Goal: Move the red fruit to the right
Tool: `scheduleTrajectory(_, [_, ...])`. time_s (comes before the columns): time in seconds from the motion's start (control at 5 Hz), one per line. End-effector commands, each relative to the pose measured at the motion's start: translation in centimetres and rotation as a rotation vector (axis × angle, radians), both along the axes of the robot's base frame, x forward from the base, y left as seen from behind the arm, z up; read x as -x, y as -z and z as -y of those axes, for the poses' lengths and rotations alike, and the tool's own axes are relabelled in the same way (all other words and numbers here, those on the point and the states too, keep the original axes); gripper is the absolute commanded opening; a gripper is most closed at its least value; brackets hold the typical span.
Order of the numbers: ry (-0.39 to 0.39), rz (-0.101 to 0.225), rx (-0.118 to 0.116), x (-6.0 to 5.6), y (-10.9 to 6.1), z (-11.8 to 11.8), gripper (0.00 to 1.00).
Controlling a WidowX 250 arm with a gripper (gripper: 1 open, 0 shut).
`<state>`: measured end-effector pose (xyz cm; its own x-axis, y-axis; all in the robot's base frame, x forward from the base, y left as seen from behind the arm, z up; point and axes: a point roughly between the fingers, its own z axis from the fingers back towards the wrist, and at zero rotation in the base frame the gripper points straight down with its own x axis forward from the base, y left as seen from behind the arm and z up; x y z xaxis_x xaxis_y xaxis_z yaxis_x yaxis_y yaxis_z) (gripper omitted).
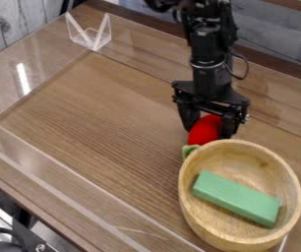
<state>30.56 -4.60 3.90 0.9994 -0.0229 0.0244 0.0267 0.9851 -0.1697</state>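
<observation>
- Bowl [194, 209]: on the table [94, 123], at four to five o'clock.
- Block [236, 198]: in the bowl.
- Fruit [209, 129]: just beside the bowl's rim, at its eleven o'clock.
- Clear plastic stand [90, 32]: table's far edge, eleven o'clock.

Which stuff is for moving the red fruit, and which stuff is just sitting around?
For the job:
- red fruit, beside the bowl
- gripper, open around the fruit

Just lying about:
- wooden bowl
- green block, inside the bowl
- clear plastic thing at the back
</observation>
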Motion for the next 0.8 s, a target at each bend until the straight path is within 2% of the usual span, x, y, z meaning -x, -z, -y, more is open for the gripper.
scheduleTrajectory(0.0, [-0.034,0.083,0.001,-0.5,-3.2,-0.5,1.00])
scheduleTrajectory(0.2, [-0.058,0.087,-0.002,0.1,-4.1,-0.7,1.00])
scheduleTrajectory(0.6, [-0.121,0.084,-0.015,-1.1,-3.7,-0.3,1.00])
